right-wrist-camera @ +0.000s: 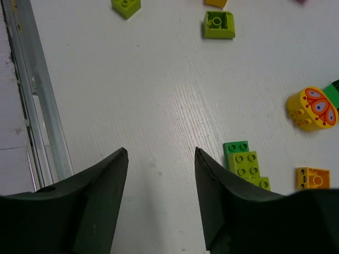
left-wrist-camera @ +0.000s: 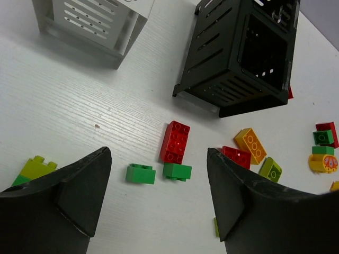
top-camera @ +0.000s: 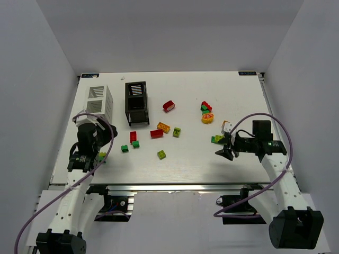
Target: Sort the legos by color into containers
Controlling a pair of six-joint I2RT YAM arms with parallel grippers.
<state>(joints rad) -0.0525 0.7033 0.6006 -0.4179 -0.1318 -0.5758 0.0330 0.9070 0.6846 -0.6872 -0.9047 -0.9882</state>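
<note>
The white table (top-camera: 212, 159) fills the top view. The white bin (top-camera: 99, 100) and the black bin (top-camera: 136, 103) stand side by side at its far left. The left wrist view shows only a corner of the white bin, but gives the black one's slatted side up close.

The left gripper (left-wrist-camera: 158, 153) hovers with jaws apart and nothing between them, in front of the bins. The right gripper (right-wrist-camera: 160, 153) also stands parted and empty over bare table on the right.

The bricks lie scattered on the table. The left wrist view makes clear a red brick (left-wrist-camera: 175, 142) with two green bricks (left-wrist-camera: 141, 173) just below it. The right wrist view shows the printed pattern on the round yellow piece (right-wrist-camera: 312, 108), and a yellow-green brick (right-wrist-camera: 244, 161) just beside the right finger.
</note>
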